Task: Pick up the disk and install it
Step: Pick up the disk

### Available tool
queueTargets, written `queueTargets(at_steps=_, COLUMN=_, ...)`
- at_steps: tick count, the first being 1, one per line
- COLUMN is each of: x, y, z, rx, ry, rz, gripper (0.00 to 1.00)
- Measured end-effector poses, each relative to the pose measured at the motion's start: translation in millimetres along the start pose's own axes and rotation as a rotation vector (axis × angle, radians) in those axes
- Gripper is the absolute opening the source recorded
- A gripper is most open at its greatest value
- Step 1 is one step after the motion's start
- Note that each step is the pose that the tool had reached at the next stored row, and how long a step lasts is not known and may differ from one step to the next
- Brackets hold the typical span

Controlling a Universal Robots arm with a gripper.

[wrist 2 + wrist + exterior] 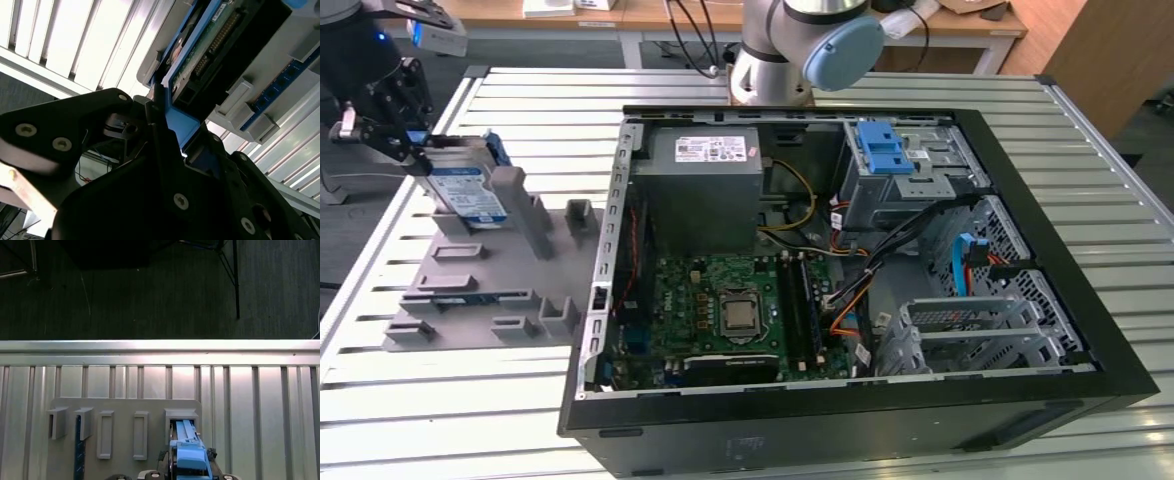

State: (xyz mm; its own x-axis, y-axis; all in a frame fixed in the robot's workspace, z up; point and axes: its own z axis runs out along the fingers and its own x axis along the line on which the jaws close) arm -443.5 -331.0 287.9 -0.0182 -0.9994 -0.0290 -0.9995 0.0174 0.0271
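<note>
Gripper (408,140): upper left of the exterior view, jaws pinched on the blue carrier tab (176,131) of the disk (464,192), the clamp plain in the second wrist view.

Disk: stood on edge, label outward, in a slot of the gray holder rack (480,290) at left on the slatted table (454,400). Upright stowage was judged to leave the tab free for a grasp from above.

Open computer case (787,420): centre to right, laid on its side with the panel off, so its bays faced up. Power supply (707,165) sat above the motherboard (734,310).

Blue-latched drive bay (887,150): upper right. Metal drive cage (961,320): lower right. Installation not yet done.
</note>
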Motion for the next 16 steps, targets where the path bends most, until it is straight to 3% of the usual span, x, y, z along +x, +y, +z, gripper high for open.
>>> queueTargets(at_steps=16, x=1.7, y=0.2, z=0.0, rx=-0.0001, ry=0.0007, rz=0.000, gripper=0.37)
